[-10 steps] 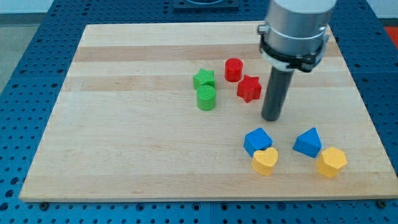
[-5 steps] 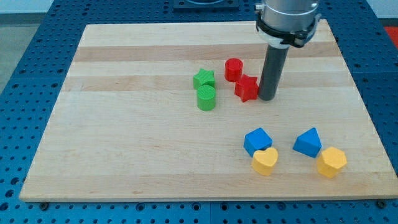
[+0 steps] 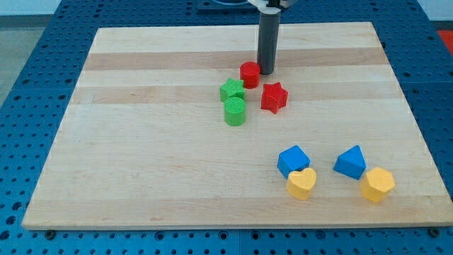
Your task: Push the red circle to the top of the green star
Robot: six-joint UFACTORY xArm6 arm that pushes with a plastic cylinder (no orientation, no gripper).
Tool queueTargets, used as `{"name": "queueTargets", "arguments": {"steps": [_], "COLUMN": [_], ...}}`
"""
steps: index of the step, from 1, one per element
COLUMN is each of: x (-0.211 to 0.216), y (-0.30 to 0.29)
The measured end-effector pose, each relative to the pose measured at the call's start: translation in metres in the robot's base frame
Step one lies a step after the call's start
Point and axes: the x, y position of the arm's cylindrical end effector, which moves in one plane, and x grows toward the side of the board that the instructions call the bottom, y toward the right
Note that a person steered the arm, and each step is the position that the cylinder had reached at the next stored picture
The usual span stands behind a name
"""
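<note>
The red circle (image 3: 249,74) stands on the wooden board, just above and to the right of the green star (image 3: 231,91), almost touching it. My tip (image 3: 266,71) is right against the red circle's right side. A red star (image 3: 273,97) lies below and to the right of the red circle. A green cylinder (image 3: 235,111) sits directly below the green star, touching it.
At the view's lower right lie a blue block (image 3: 293,160) with a yellow heart (image 3: 302,183) below it, and a blue triangular block (image 3: 351,162) with a yellow hexagon (image 3: 377,184) beside it. The board (image 3: 141,142) lies on a blue perforated table.
My tip moved up and to the left, nudging the red star left, then passed above it to the red circle's right side. The red circle has shifted left towards the green star.
</note>
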Motion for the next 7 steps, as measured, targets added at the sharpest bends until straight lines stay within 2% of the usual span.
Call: {"name": "queueTargets", "arguments": {"steps": [4, 5, 6, 7], "x": [-0.005, -0.011, -0.014, 0.025], "y": [-0.038, 0.001, 0.065, 0.105]}}
